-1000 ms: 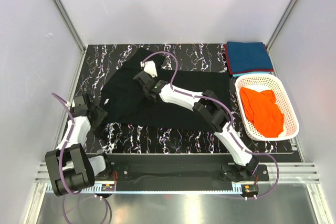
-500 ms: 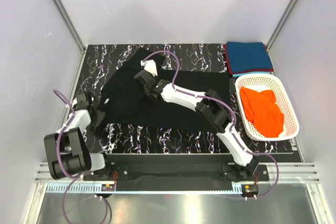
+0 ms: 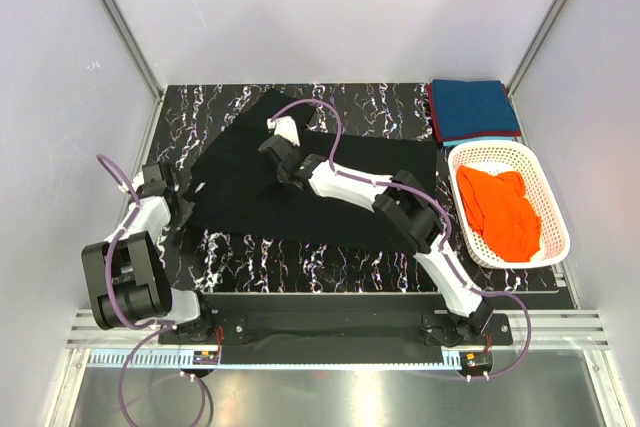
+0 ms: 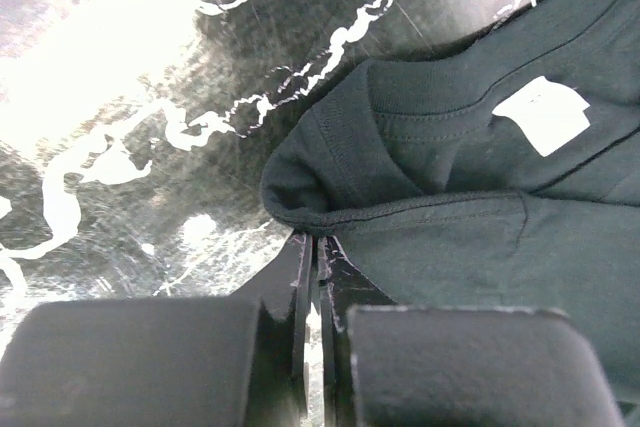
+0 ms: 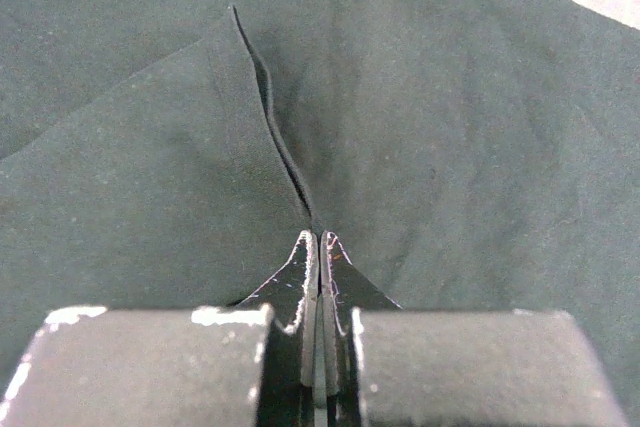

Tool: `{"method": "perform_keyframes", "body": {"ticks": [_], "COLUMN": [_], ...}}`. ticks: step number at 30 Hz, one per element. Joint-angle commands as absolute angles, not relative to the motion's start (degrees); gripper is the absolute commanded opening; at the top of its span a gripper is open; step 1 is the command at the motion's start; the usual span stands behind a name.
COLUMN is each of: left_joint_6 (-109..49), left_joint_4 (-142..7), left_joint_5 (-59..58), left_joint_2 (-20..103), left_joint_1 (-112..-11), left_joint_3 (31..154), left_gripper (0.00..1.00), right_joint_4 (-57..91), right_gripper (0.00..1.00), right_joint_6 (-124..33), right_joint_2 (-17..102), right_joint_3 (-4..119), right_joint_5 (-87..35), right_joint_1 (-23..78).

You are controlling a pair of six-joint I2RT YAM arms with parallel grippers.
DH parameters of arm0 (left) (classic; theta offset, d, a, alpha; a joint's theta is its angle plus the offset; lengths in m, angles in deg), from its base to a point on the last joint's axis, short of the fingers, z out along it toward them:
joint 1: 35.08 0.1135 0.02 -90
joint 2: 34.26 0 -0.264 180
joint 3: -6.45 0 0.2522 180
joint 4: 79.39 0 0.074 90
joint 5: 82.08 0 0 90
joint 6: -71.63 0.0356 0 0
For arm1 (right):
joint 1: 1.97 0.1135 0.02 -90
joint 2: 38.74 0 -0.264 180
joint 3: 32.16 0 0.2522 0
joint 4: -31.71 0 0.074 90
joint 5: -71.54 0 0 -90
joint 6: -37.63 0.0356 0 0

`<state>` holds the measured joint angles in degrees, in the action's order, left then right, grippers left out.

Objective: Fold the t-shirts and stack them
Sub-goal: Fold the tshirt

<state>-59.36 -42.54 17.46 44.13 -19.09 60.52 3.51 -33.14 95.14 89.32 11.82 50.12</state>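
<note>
The black t-shirt lies spread on the dark marbled table. My left gripper is at the shirt's left edge, shut on the collar rim; a white label shows inside the neck. My right gripper is over the shirt's upper middle, shut on a raised fold of the black fabric. A folded teal-blue t-shirt lies at the back right on a dark red t-shirt, of which only an edge shows. The orange t-shirt lies crumpled in the basket.
The white lattice basket stands at the right edge of the table, just in front of the folded stack. White walls and metal frame posts close in the table on the left, back and right.
My left gripper has moved left and back, and shut on the shirt's collar edge. My right gripper has stayed in place with its fold.
</note>
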Motion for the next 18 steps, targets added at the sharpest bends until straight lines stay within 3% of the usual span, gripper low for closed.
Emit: {"method": "perform_keyframes", "body": {"ticks": [1,5,15,18], "left_joint_6": [-58.4,-58.7,-58.4,-58.4], "left_joint_4": [-42.6,-42.1,-42.4,-41.9], "left_joint_5": [21.7,21.7,22.9,23.8], "left_joint_2": [45.8,46.5,47.8,48.6], "left_joint_1": [-19.2,-19.2,-19.1,-19.2], "left_joint_3": [63.8,64.9,68.5,68.6], "left_gripper": [0.04,0.11,0.15,0.23], "right_joint_4": [5.9,7.0,9.9,10.4], "right_gripper": [0.00,0.00,0.00,0.00], "right_joint_6": [-34.7,-36.7,-42.0,-42.5], "right_joint_2": [91.2,91.2,90.5,90.2], "right_joint_3": [90.1,89.5,88.5,87.9], "right_joint_5": [11.6,10.2,0.3,1.8], "right_joint_1": [49.4,48.7,48.1,48.0]}}
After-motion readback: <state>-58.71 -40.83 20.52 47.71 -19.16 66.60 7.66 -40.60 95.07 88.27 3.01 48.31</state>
